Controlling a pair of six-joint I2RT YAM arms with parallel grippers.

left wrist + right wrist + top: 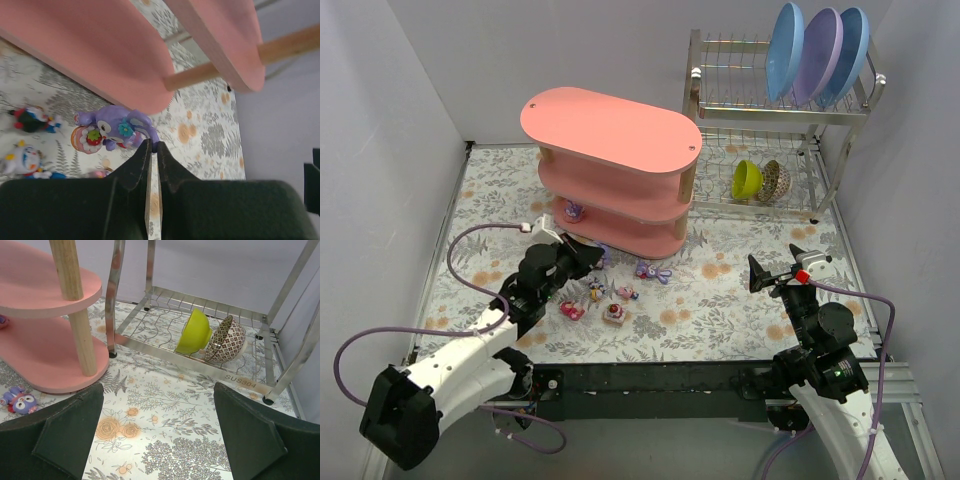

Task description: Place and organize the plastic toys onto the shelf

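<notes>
Grasping stage: left claw (151, 146) closed tight, tips pinching purple toy (117, 127) above tabletop (720, 300) just near of shelf (610, 125). Right claw (159, 410) gaping, empty, at right. Next: lift onto 1 tier.

Tiny colourful toys (653, 271) just before pink three-tier shelf (610, 125)

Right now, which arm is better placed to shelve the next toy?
Left, probably. The left tool is shut right at the purple bunny toy beside the pink shelf. The right tool is open but faces the dish rack, well away from it.
</notes>
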